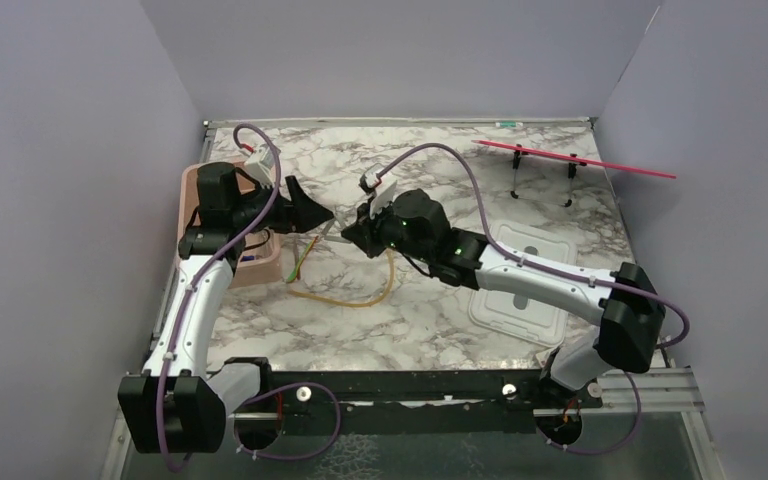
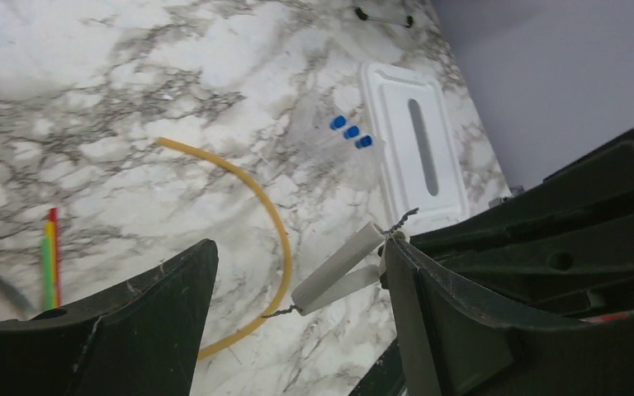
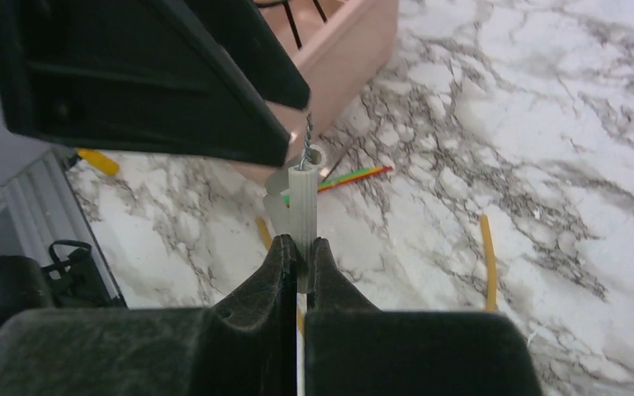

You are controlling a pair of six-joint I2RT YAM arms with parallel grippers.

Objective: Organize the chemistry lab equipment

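My right gripper (image 3: pixel 300 247) is shut on a white ribbed tube piece (image 3: pixel 303 206) with twisted wire at its ends and holds it above the table. In the left wrist view the piece (image 2: pixel 338 268) lies between my open left gripper's (image 2: pixel 297 305) fingers, its far end at one fingertip (image 2: pixel 396 256). In the top view the left gripper (image 1: pixel 310 213) and right gripper (image 1: pixel 355 232) face each other mid-table. The amber rubber tubing loop (image 1: pixel 350 300) lies below them. Clear blue-capped tubes (image 2: pixel 351 132) lie beside the white lid (image 2: pixel 417 140).
The pink tub (image 1: pixel 260 265) stands at the left with black wire items in it (image 3: pixel 305 16). Thin red, green and yellow sticks (image 2: pixel 49 256) lie beside it. The white lid (image 1: pixel 520 285) lies at the right. A red rod on black legs (image 1: pixel 570 158) stands at the back right.
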